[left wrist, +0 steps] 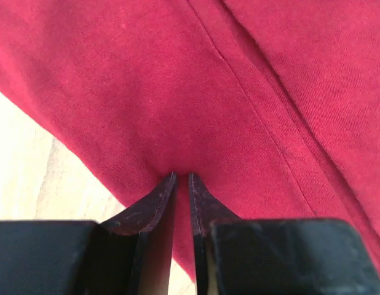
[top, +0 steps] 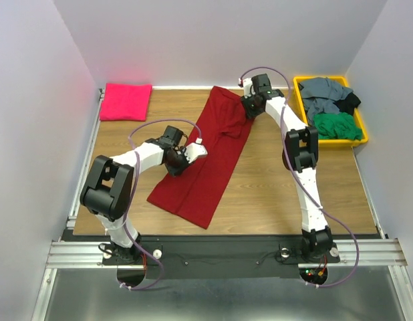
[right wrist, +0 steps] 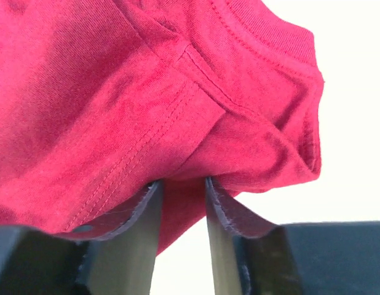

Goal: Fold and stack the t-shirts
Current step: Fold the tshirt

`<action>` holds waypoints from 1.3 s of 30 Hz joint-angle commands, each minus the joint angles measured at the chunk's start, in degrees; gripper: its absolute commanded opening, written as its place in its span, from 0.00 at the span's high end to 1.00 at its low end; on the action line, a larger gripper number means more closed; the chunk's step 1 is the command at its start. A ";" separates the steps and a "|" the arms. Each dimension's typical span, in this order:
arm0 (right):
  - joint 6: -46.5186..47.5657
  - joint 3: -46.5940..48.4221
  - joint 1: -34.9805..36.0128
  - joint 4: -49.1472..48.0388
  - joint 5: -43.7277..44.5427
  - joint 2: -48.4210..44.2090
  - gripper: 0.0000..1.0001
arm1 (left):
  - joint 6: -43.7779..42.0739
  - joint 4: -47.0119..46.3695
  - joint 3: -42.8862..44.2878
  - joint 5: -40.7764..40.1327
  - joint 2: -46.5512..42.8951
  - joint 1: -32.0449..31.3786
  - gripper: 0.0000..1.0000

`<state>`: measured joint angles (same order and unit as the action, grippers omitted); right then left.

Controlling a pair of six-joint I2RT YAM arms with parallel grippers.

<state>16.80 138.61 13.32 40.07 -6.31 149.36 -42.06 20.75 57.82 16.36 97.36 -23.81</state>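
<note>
The left tool [left wrist: 182, 176] is over the red shirt [top: 216, 160] mid-desk [top: 293, 194], and the right tool [right wrist: 182, 181] opens at its end by the far edge.

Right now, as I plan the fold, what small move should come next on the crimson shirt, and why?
Probably bring the right fingers toward the near hem, folding the crimson t-shirt in half. It lies as a long strip; the right fingers open at its far end, and the left fingers are near its side edge mid-length, a likely crease line.
</note>
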 commanded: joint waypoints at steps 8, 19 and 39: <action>0.96 -12.72 0.39 -2.19 3.06 -15.84 0.41 | -2.77 3.15 -10.54 -1.43 -4.63 -13.97 0.78; -2.38 -25.75 0.48 1.23 -13.19 -26.75 0.44 | 9.45 8.86 1.32 14.12 -1.91 -24.17 0.76; -14.77 -14.26 4.43 2.90 -11.99 -4.70 0.74 | 23.95 -3.96 -1.84 19.68 -24.41 -5.46 0.56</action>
<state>4.86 119.83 17.21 42.98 -24.88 138.72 -23.27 21.08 56.90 35.83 74.22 -32.08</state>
